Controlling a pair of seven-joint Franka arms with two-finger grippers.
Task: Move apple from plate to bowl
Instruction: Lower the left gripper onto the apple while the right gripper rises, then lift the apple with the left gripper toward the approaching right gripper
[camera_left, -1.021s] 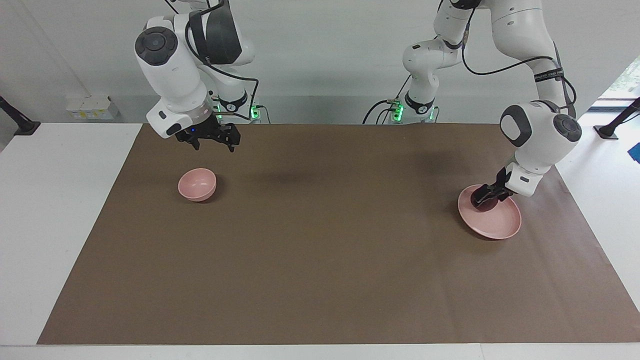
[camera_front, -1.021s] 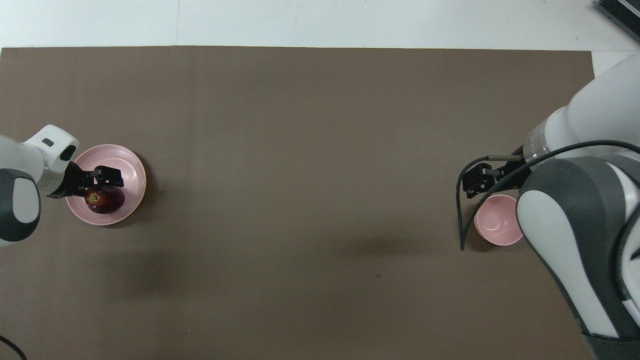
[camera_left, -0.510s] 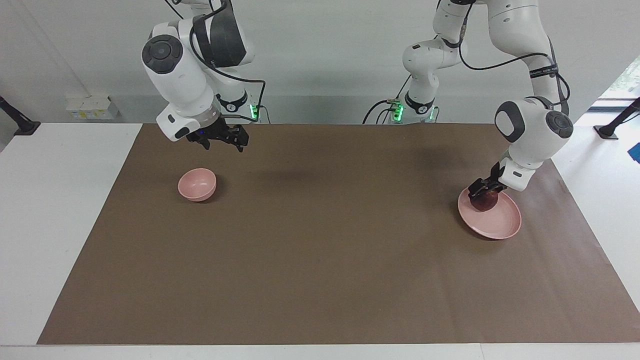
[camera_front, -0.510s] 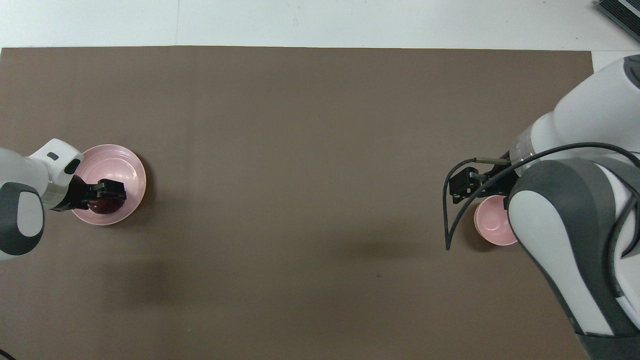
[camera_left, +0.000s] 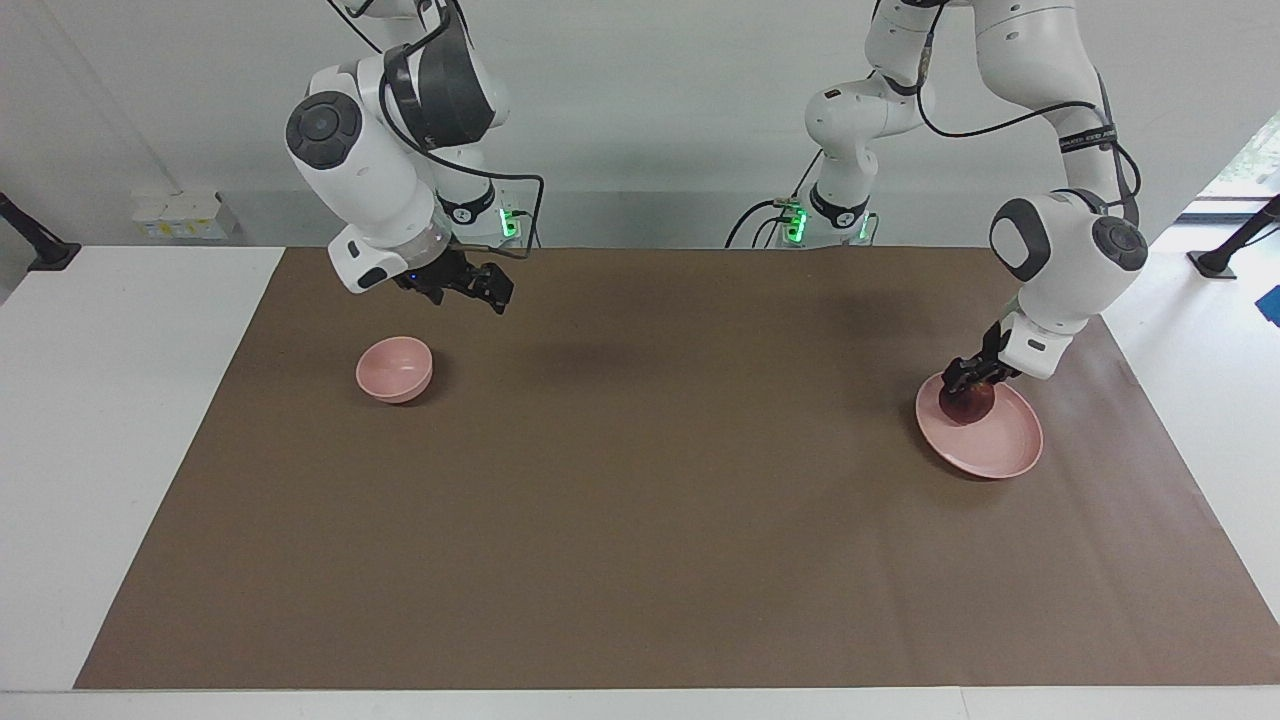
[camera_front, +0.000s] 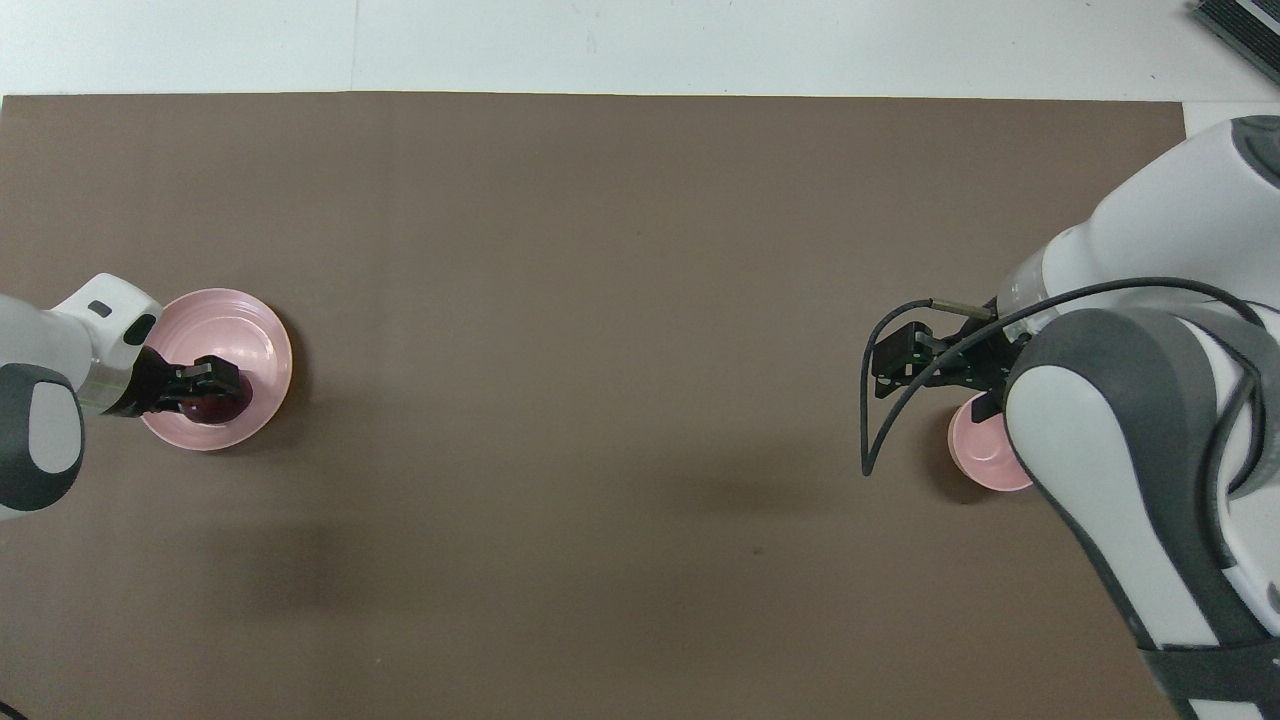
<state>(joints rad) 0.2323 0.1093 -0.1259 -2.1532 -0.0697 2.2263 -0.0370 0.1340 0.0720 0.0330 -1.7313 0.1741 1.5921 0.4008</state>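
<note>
We have barely begun — our left gripper (camera_left: 968, 380) has its jaws closing around the apple (camera_left: 968, 402) on the plate (camera_left: 1000, 450), the bowl (camera_left: 394, 369) sits empty, our right gripper's (camera_left: 462, 286) jaws are open.

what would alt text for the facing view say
The left gripper is closing on the dark red apple over the pink plate. The right gripper hangs above the mat near the small pink bowl.

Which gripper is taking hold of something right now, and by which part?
The left gripper is taking hold of the apple by its upper sides, over the plate. The right gripper holds nothing.
</note>
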